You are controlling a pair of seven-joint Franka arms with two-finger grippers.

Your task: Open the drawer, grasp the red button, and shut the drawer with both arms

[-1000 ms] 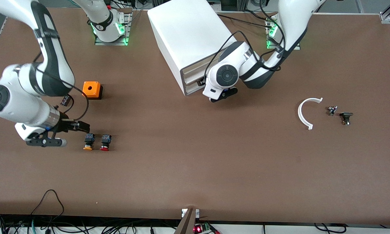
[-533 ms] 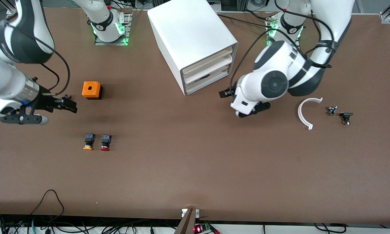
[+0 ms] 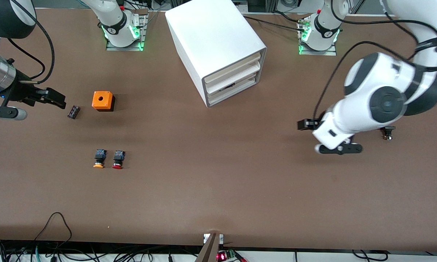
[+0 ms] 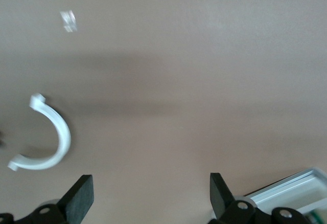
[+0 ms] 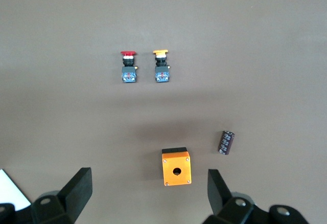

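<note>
The red-capped button [image 3: 117, 160] lies on the table beside the orange-capped one [image 3: 99, 160], nearer the front camera than the orange box [image 3: 102, 100]. The right wrist view shows the red button [image 5: 129, 66] too. The white cabinet [image 3: 215, 40] stands at mid table, and its three drawers [image 3: 233, 77] all look pushed in. My right gripper [image 3: 56, 99] is open and empty, up over the right arm's end of the table; it also shows in its wrist view [image 5: 148, 193]. My left gripper [image 3: 306, 124] is open and empty over the table toward the left arm's end; it also shows in its wrist view [image 4: 150, 196].
A small dark cylinder [image 3: 73, 111] lies beside the orange box. A white arc-shaped part [image 4: 48, 137] lies under the left arm and is hidden in the front view. A small black part [image 3: 388, 131] lies close by.
The left arm has swung away from the cabinet's front toward its own end of the table. The right arm has drawn back from the buttons and risen. Both grippers stay empty.
</note>
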